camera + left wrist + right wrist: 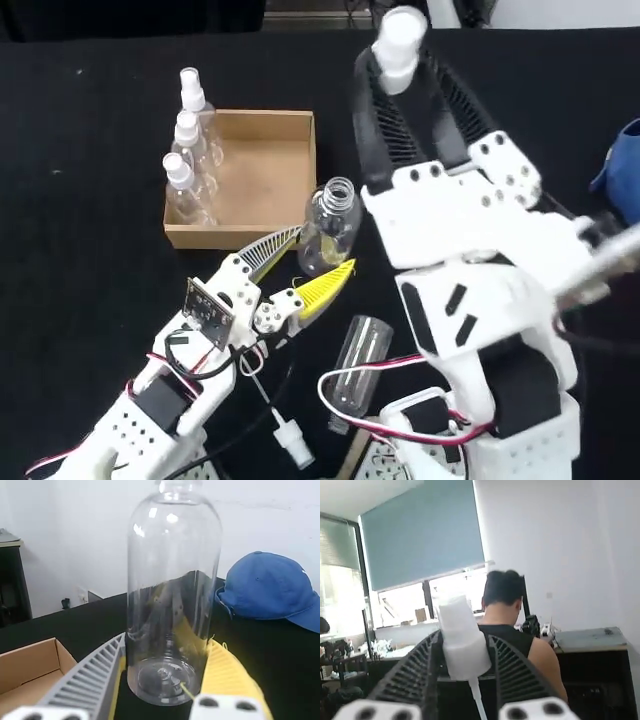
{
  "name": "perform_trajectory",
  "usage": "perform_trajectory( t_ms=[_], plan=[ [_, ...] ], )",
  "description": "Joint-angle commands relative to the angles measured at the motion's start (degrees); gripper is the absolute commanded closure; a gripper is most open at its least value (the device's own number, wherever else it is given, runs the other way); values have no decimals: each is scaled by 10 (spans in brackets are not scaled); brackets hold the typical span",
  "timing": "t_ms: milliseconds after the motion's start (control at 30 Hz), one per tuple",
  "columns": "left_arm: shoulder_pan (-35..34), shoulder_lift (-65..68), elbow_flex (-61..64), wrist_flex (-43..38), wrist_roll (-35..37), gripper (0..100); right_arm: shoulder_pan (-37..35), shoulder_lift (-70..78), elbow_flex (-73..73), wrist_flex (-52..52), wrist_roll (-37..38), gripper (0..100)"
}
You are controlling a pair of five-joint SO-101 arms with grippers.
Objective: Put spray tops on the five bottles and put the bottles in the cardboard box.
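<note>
My right gripper (400, 58) is lifted high over the table, its jaws closed on a white spray top (462, 645) with the tube hanging down, which looks ready for lowering into a neck. The cardboard box (265, 175) already holds three capped bottles (190, 140) along one wall. Just beside the box, my left gripper (322, 250) clamps the base of an upright open bottle (335, 210), I judge to steady it for capping. Nearer the arm bases lie an uncapped bottle (358, 365) and a loose spray top (290, 440), close together.
</note>
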Motion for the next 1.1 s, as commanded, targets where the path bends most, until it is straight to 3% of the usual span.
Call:
perform_trajectory(
  t_ms=[0,400,900,1067],
  plan=[
    [9,-11,10,3,4,970,9,-10,5,-47,0,988],
    [17,-11,10,4,4,970,-36,-11,-4,-48,2,988],
    [25,-8,14,5,2,970,-35,-58,-22,28,1,988],
    [27,-7,14,5,1,970,-35,-59,-16,11,1,988]
  ],
)
